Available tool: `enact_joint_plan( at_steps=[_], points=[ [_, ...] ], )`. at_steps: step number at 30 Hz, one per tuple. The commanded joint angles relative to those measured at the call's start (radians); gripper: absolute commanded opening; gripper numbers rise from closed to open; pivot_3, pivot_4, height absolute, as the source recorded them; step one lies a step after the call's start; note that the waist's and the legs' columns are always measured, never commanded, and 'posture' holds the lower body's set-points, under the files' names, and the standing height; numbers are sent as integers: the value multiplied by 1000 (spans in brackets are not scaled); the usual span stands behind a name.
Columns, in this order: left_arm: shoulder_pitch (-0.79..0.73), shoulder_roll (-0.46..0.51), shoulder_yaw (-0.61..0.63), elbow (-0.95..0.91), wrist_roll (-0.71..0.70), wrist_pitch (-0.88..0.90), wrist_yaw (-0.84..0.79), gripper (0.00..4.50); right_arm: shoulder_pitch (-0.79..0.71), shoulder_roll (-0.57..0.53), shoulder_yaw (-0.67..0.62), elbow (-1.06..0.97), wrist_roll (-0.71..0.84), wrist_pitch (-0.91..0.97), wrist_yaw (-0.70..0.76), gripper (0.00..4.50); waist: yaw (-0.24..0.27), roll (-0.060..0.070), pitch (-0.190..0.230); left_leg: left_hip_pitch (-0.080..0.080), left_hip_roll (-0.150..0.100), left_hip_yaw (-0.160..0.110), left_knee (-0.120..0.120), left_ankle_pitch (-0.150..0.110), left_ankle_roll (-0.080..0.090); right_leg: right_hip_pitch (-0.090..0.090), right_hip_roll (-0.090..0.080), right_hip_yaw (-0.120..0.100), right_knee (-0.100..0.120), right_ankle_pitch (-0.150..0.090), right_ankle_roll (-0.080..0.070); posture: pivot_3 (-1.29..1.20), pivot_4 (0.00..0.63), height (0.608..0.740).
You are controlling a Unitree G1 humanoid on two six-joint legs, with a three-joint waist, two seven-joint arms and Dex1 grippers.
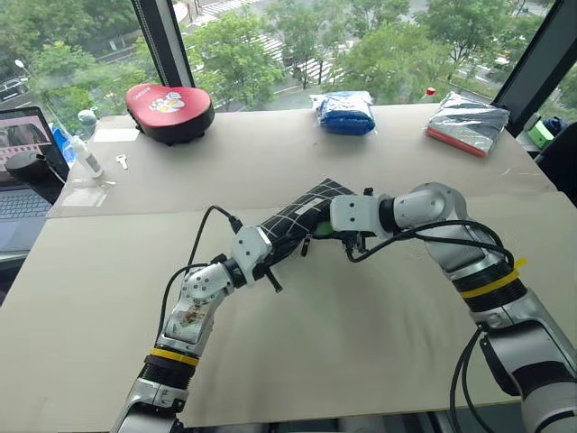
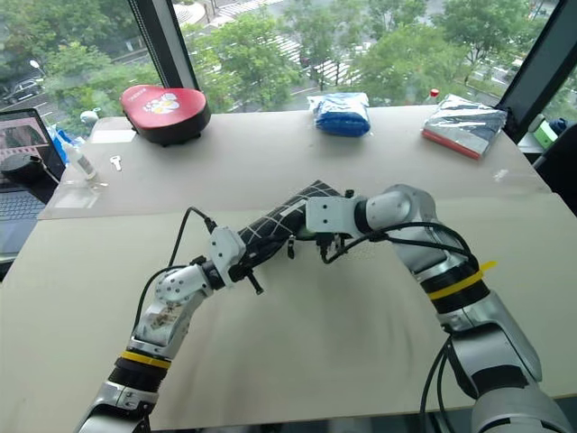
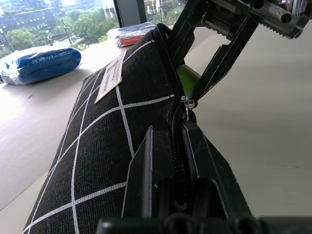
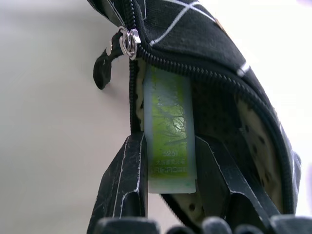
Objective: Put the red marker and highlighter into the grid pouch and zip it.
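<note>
The grid pouch (image 1: 302, 215) is black with thin white lines and is held up off the table, its zipper partly open. My left gripper (image 3: 178, 134) is shut on the pouch's near end, along the zipper edge. My right gripper (image 4: 168, 139) is shut on the lime-green highlighter (image 4: 168, 129). The highlighter's far end sits in the pouch's open mouth, just past the zipper pull (image 4: 127, 41). In the left wrist view the highlighter (image 3: 187, 78) shows green inside the opening, with the right gripper's fingers (image 3: 214, 63) above it. The red marker is hidden.
At the table's far edge lie a red cushion-like case (image 1: 169, 108), a blue bundle (image 1: 347, 113) and a silver-wrapped pack (image 1: 467, 122). A laptop (image 1: 22, 171) and a small bottle (image 1: 86, 149) stand at the left. Windows run behind the table.
</note>
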State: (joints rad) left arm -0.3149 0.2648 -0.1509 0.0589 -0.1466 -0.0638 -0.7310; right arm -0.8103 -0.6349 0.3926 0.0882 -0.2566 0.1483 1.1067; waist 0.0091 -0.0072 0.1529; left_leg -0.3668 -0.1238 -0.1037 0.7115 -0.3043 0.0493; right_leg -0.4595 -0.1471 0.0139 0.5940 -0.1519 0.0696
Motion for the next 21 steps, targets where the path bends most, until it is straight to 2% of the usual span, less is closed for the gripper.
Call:
enact_joint_plan(
  at_steps=[1, 2, 3, 6, 11, 14, 15, 18, 21],
  points=[
    [-19, -6, 3, -10, -15, -29, -6, 0, -20, 2, -13, -11, -7, -69, -29, 1510, -1, 0, 0, 0, 0, 0, 0, 0, 0, 0, 0, 0, 0, 0, 0, 0, 150, 740],
    [-19, -6, 3, -11, -16, -29, -6, 0, -21, 4, -19, -6, -2, -67, -27, 2033, -1, 0, 0, 0, 0, 0, 0, 0, 0, 0, 0, 0, 0, 0, 0, 0, 150, 740],
    [-18, -6, 3, -12, -16, -28, -6, 0, -23, 4, -25, -1, -2, -73, -34, 2206, -1, 0, 0, 0, 0, 0, 0, 0, 0, 0, 0, 0, 0, 0, 0, 0, 150, 740],
    [-17, -8, 4, -11, -18, -28, -7, 0, -41, -1, -54, 39, -6, -100, -80, 3194, -2, 0, 0, 0, 0, 0, 0, 0, 0, 0, 0, 0, 0, 0, 0, 0, 150, 740],
    [-14, -25, 19, -19, -47, -3, 4, 0, -58, -45, -97, 66, 26, -115, -69, 3194, -2, 0, 0, 0, 0, 0, 0, 0, 0, 0, 0, 0, 0, 0, 0, 0, 150, 740],
    [-22, -40, 39, -20, -69, 20, 19, 0, -55, -71, -153, 35, 120, -41, 1, 3194, 0, 0, 0, 0, 0, 0, 0, 0, 0, 0, 0, 0, 0, 0, 0, 0, 150, 740],
    [-24, -40, 41, -18, -70, 23, 20, 0, -43, -84, -173, 8, 171, 2, 45, 3194, 0, 0, 0, 0, 0, 0, 0, 0, 0, 0, 0, 0, 0, 0, 0, 0, 150, 740],
    [-23, -36, 38, -20, -65, 22, 21, 0, 41, -150, -326, -178, 544, 282, 255, 3194, 6, 0, 0, -1, 0, -1, 0, 0, 0, 0, 0, 0, -1, 0, 0, 0, 150, 740],
    [-19, -31, 34, -22, -60, 19, 18, 0, 89, -156, -436, -248, 753, 474, 259, 3194, 2, 0, 0, -2, 1, -3, -1, -1, 1, 1, 0, -1, -1, 0, 0, 0, 150, 740]
  ],
)
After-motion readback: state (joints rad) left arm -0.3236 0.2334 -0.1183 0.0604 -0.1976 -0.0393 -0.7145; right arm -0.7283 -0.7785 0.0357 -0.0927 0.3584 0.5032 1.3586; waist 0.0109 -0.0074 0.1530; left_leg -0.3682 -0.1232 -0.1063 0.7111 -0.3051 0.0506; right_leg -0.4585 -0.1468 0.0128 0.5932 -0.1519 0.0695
